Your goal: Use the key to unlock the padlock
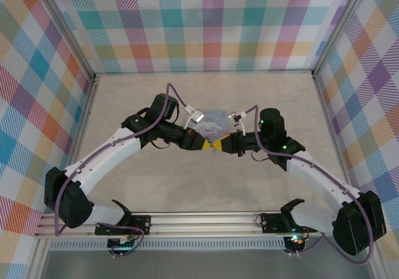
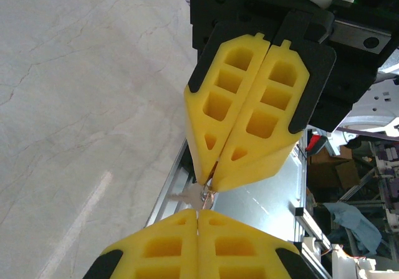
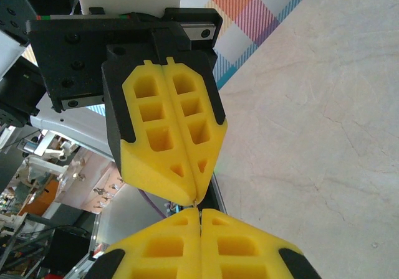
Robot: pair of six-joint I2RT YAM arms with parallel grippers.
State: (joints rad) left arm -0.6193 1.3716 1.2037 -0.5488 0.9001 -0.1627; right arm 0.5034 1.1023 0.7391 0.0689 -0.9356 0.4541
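From above, both arms reach inward over the pale marbled table (image 1: 124, 104) and meet nose to nose near its middle, the left end effector (image 1: 204, 145) and the right end effector (image 1: 219, 145) with their yellow tips touching or nearly so. A pale blue box (image 1: 212, 122) lies just behind that meeting point. At this size, anything small held between the tips cannot be made out. In the left wrist view, the left end effector (image 2: 198, 215) comes up from the bottom edge with its two yellow fingers (image 2: 156, 248) pressed flat together along a thin seam. The right end effector (image 2: 212, 180) points down at it from above, its fingers likewise closed to a point. The key (image 2: 187, 197), thin and pale metal, sits exactly where the two tips meet and juts out to the left of them, raised off the table. Which pair of fingers actually pinches it cannot be told. In the right wrist view, the right end effector (image 3: 199, 213) is closed at the bottom. The left end effector (image 3: 194, 198) hangs above it, also closed, tip against tip, and the space between them is too narrow to read.
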